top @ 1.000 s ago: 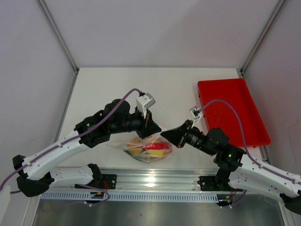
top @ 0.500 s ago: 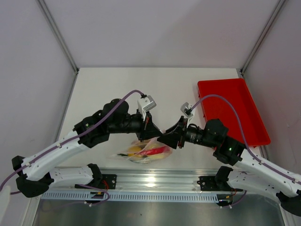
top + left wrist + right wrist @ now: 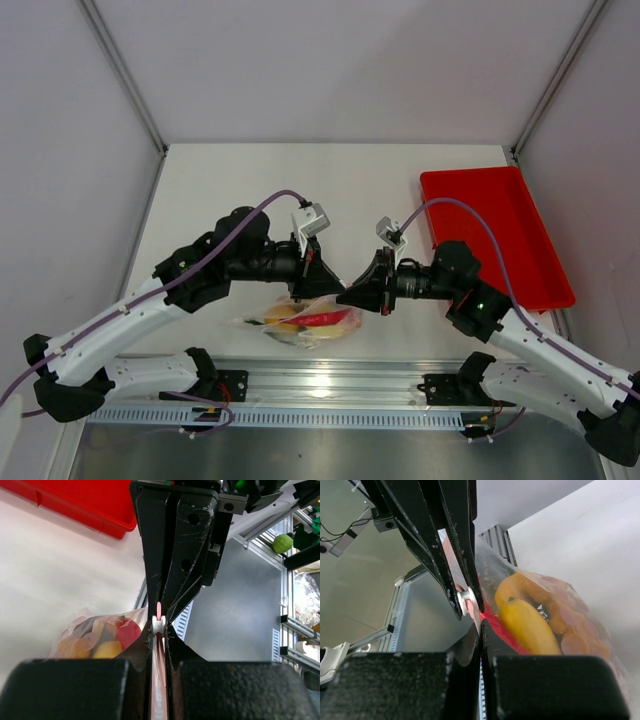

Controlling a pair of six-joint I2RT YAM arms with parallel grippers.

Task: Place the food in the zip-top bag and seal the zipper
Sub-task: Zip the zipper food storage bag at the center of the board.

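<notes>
The zip-top bag (image 3: 305, 322) hangs between my two grippers just above the table's front edge, with the food (image 3: 300, 318) inside it: yellow and red pieces. My left gripper (image 3: 318, 283) is shut on the pink zipper (image 3: 159, 610), and the white slider (image 3: 158, 625) sits at its fingertips. My right gripper (image 3: 346, 296) faces it tip to tip, shut on the same strip right beside the slider (image 3: 463, 600). Below the jaws the right wrist view shows a yellow pepper (image 3: 527, 626) and red food through the dotted plastic. In the left wrist view the food (image 3: 107, 636) bulges to the left.
A red tray (image 3: 500, 240) lies at the right side of the table, beyond my right arm, and shows in the left wrist view as a red tray (image 3: 75, 500) too. The aluminium rail (image 3: 320, 385) runs under the bag along the near edge.
My right gripper has turned while staying tip to tip with the left gripper, letting go briefly and shutting again. The bag has swung slightly.
</notes>
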